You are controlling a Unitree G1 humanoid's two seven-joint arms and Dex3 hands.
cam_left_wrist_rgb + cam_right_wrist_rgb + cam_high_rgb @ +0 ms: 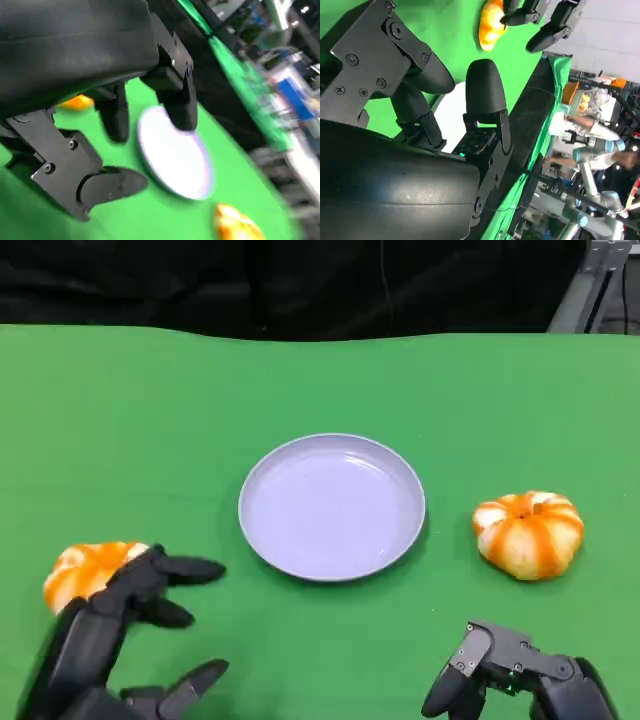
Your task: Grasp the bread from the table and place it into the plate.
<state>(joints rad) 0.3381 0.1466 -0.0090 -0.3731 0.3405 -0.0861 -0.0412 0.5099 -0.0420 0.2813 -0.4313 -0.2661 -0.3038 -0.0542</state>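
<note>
Two orange-and-white pumpkin-shaped bread buns lie on the green table. The left bun (85, 570) (77, 102) (490, 25) is partly covered by my left hand (130, 625) (100, 60) (545, 17), which hovers at it with fingers spread and nothing in its grasp. The right bun (528, 533) (235, 225) sits alone, right of the plate. The round pale lilac plate (332, 505) (175, 155) (452, 117) is empty at the table's middle. My right hand (510, 665) (415, 100) holds nothing at the front right, short of the right bun.
A black backdrop runs along the green table's far edge (300, 332). A grey metal stand (590, 285) rises at the far right. In the right wrist view another robot arm (590, 155) and cluttered lab gear stand beyond the table.
</note>
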